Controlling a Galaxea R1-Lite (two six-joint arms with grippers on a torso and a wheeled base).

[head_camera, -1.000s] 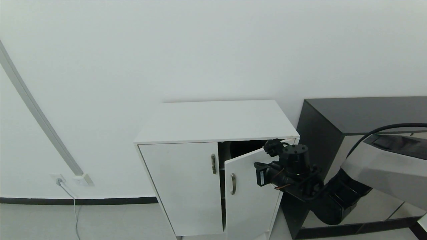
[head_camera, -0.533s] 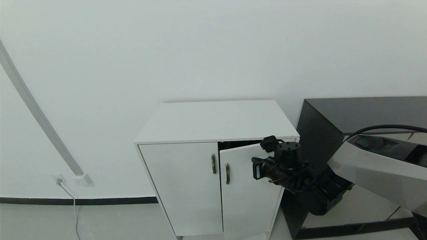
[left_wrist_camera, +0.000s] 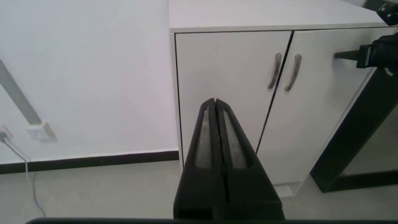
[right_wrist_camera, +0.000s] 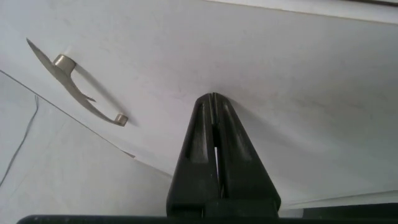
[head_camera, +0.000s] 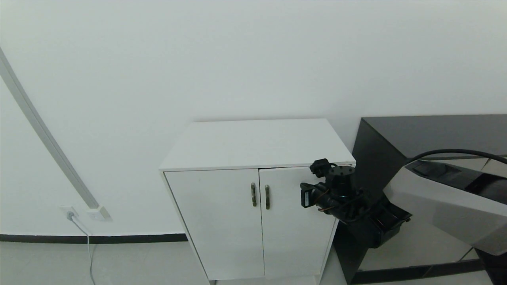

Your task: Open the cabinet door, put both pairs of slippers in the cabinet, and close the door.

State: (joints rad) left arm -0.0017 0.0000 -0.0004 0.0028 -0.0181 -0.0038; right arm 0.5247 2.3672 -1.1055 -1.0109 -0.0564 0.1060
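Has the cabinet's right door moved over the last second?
Yes. The right door swung shut: its handle, earlier out in front, now sits right beside the left door's handle, with the right gripper against the door's face.

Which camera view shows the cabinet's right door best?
The head view: most of the right door shows, shut flush beside the left door. The left wrist view shows most of it at an angle. The right wrist view shows a close patch of it around the right gripper.

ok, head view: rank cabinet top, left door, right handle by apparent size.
1. cabinet top and left door: too close to rank, both largest.
2. right handle: by far the smallest.
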